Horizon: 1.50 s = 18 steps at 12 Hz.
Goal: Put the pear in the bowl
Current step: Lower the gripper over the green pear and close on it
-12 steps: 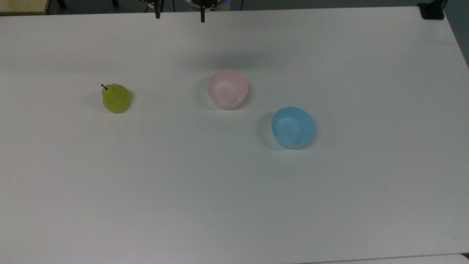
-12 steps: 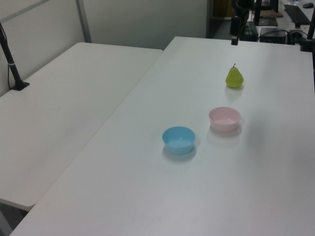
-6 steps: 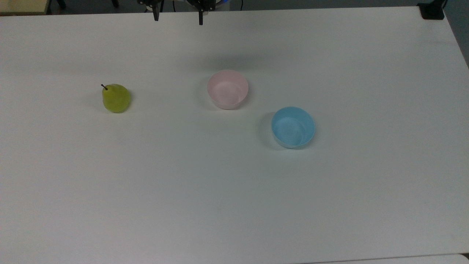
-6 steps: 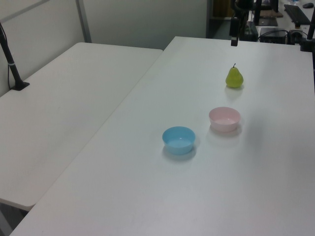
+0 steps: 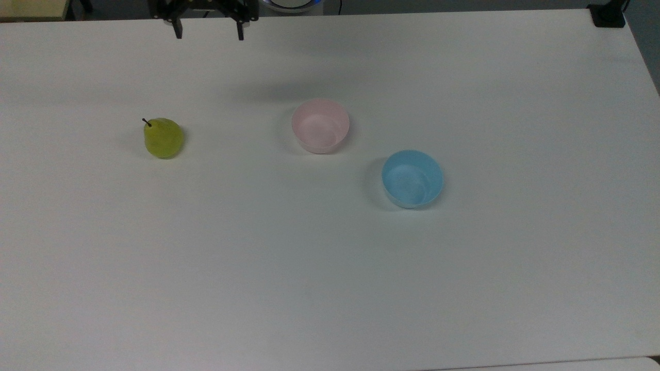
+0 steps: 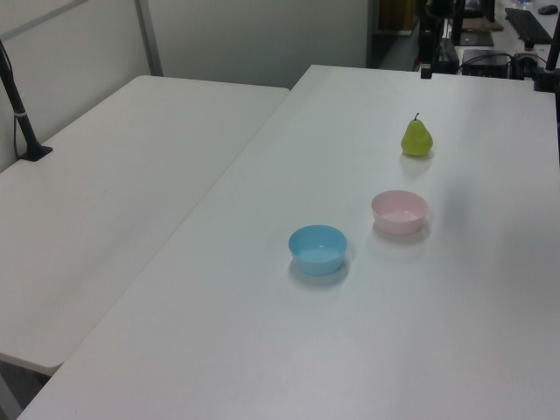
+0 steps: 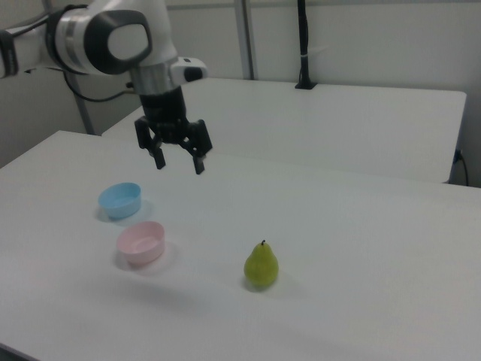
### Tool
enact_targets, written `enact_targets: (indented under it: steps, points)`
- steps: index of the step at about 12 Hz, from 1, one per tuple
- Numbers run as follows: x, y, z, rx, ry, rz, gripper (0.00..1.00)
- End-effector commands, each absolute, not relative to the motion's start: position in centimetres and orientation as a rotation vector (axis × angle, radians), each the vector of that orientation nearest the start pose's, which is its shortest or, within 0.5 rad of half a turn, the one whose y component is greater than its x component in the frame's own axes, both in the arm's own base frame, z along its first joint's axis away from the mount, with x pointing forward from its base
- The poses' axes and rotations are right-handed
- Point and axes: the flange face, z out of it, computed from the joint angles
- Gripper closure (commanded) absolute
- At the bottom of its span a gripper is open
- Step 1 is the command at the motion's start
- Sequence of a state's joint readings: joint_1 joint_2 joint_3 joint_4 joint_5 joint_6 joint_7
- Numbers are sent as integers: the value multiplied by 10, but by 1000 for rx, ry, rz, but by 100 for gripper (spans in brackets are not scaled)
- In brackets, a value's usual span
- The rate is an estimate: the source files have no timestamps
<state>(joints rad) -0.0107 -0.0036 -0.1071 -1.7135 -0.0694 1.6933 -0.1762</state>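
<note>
pear (image 5: 163,138) upright on table, apart from empty pink bowl (image 5: 320,125)

Arm reaches in from the right view's left, gripper (image 7: 179,163) pointing down, fingers (image 7: 159,159) spread apart, holding nothing.

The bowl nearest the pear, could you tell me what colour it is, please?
Pale pink bowl, plain and unpatterned; the top view shows it best.
</note>
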Motion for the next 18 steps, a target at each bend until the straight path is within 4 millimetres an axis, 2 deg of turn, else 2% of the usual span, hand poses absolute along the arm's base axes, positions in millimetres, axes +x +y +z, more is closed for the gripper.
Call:
enact_targets:
  steps: [1, 3, 6, 8, 9, 10, 11, 14, 16, 18]
  points:
    - [567, -115, 541, -3198, -166, 67, 0]
    - [572, -138, 522, -3202, -144, 71, 0]
    - [585, -174, 471, -3208, -84, 113, 0]
    - [590, -180, 438, -3222, -87, 79, 0]
    - [591, -192, 421, -3226, -67, 91, 0]
    - [595, -196, 399, -3225, -81, 110, 0]
    - [598, -203, 387, -3231, -76, 93, 0]
    - [604, -205, 357, -3234, -90, 124, 2]
    - [604, -204, 342, -3249, -119, 136, 16]
    - [605, -200, 335, -3255, -136, 100, 44]
